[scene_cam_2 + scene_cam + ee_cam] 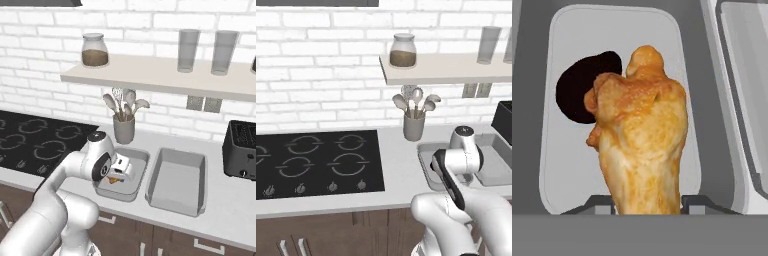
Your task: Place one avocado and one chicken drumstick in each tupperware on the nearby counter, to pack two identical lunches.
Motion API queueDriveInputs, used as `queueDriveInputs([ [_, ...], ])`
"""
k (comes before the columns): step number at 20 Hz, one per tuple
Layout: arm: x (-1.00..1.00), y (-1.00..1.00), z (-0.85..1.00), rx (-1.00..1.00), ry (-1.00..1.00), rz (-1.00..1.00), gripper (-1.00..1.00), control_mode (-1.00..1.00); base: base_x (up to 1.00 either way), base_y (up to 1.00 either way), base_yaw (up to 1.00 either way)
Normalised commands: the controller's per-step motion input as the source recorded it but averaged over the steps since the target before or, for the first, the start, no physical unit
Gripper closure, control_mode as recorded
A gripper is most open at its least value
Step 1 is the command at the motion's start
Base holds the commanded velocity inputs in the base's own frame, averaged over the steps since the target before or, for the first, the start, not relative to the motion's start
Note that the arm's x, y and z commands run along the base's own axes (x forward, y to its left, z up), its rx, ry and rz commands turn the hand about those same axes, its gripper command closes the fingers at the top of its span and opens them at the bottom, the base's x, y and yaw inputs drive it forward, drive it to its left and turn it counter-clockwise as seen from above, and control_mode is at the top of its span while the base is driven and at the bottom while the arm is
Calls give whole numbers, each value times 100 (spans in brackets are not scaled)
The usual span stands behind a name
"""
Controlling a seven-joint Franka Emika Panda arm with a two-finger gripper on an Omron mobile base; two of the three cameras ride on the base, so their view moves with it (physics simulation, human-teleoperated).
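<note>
My gripper (647, 205) is shut on a golden-orange chicken drumstick (642, 145), which stands up between the two fingertips (599, 204). The drumstick hangs over the left tupperware (572, 170), a grey tray on the counter (220, 215). A near-black avocado (579, 95) lies on that tray's floor, just behind the drumstick. In the right base view the gripper (118, 176) sits low inside the left tupperware (134, 186), with a bit of orange drumstick (114, 181) under it. The second tupperware (177, 185) lies beside it on the right with nothing visible in it.
A grey cup of utensils (124, 129) stands just behind the left tray. A black toaster (242, 150) sits at the far right. The black cooktop (316, 160) is to the left. A wall shelf (165, 75) with a jar and glasses hangs above.
</note>
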Motion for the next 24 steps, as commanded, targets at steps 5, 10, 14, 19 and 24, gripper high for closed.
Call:
queueDriveInputs([
  [5,33,-15,-31,0,5,3,100,-100,0,0,0],
  [10,1,0,-44,0,0,5,100,-100,0,0,0],
  [14,4,0,-43,0,1,4,100,-100,0,0,0],
  [19,1,0,-48,0,0,4,100,-100,0,0,0],
  [24,0,5,-32,0,0,5,-100,-100,0,0,0],
])
